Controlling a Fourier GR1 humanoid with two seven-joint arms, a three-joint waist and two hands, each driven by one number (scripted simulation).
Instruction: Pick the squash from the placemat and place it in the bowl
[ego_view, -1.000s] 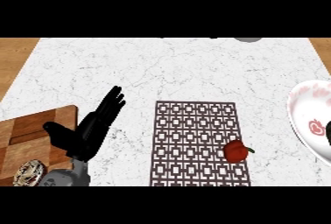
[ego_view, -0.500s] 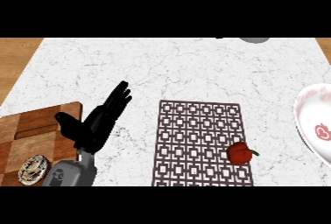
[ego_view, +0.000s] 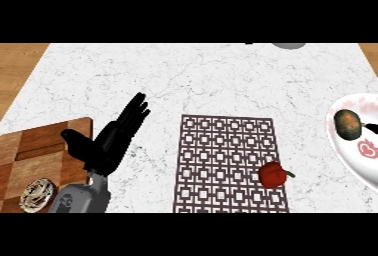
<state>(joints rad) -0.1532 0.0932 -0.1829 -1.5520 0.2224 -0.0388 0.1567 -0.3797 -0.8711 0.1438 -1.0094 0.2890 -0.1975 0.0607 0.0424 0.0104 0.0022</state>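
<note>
Left hand (ego_view: 111, 142): black, fingers straight and close together, holding nothing, over the white marble bench (ego_view: 192, 85). Dark green-brown rounded squash (ego_view: 348, 124) — apparently lying inside the white pink-patterned bowl (ego_view: 362, 170). Risk — the red pepper (ego_view: 273, 174) on the brown lattice placemat (ego_view: 221, 165) gets picked by mistake.

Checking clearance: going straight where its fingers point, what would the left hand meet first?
Probably nothing: the black left hand points up-right across white marble counter, missing the brown patterned placemat.
</note>
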